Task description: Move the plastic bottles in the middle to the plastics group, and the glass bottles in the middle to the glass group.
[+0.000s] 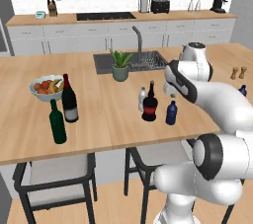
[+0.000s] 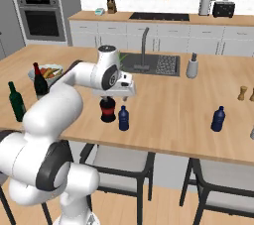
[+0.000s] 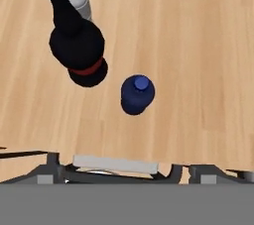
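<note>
- Hovering above the middle cluster, the gripper (image 2: 123, 93) has its jaws spread wide and holds nothing
- The middle dark blue bottle (image 3: 137, 93) stands upright on the island counter (image 1: 108, 119), just beside the squat black bottle (image 3: 78, 50) with its red band; the clear whitish bottle (image 1: 142, 98) stands close behind that one
- Risk, as I judge it: the three stand so close that a descent onto the blue bottle could let a finger clip the black bottle's belly and tip it (its thin neck makes it look top-heavy), which might also knock the whitish one over
- A grip taken near the narrow cap rather than the body could slip, since the cap looks much thinner than the open span
- The hand view shows the blue bottle from straight above, with a clear strip of wood between it and the black bottle
- The right base view shows the plastics group bottle (image 2: 218, 119) far off to the right; the left base view shows the dark green wine bottle (image 1: 57, 122) and the black wine bottle (image 1: 69, 99) near the fruit bowl (image 1: 45, 88), well apart from the cluster
</note>
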Robot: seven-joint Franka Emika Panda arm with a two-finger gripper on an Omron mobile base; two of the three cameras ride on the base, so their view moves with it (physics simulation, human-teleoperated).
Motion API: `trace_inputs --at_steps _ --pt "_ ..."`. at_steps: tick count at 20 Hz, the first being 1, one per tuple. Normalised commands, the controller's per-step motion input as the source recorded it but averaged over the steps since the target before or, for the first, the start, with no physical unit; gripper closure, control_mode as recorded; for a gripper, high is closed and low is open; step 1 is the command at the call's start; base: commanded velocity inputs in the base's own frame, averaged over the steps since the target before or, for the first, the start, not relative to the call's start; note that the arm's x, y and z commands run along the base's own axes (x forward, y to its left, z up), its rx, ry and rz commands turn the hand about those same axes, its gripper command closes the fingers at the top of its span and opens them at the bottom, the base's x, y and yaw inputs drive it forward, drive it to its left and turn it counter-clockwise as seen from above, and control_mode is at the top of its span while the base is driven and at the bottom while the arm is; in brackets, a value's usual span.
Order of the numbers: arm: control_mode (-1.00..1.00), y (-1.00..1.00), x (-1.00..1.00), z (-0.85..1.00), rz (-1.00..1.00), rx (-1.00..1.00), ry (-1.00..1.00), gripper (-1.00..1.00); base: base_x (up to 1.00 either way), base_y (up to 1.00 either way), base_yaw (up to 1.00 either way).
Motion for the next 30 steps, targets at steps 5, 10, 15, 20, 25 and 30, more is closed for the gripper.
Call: trace_inputs --at_steps 5,10,15,20,25,30 --pt "-1.0 -0.02 0.32 -0.48 0.14 0.0 -0.02 -1.0 0.0 0.0 0.0" --pt "-1.0 -0.01 0.27 -0.23 0.11 0.0 0.0 -1.0 0.0 0.0 0.0" --pt "-1.0 -0.1 0.12 -0.01 0.08 0.0 0.0 -1.0 0.0 0.0 0.0" --pt "-1.0 -0.09 0.05 -0.05 0.04 0.0 0.01 -1.0 0.0 0.0 0.0" --pt "-1.0 0.0 0.04 -0.34 0.04 0.0 0.01 -1.0 0.0 0.0 0.0" --pt "-1.0 0.0 0.07 -0.34 0.03 0.0 0.0 -1.0 0.0 0.0 0.0"
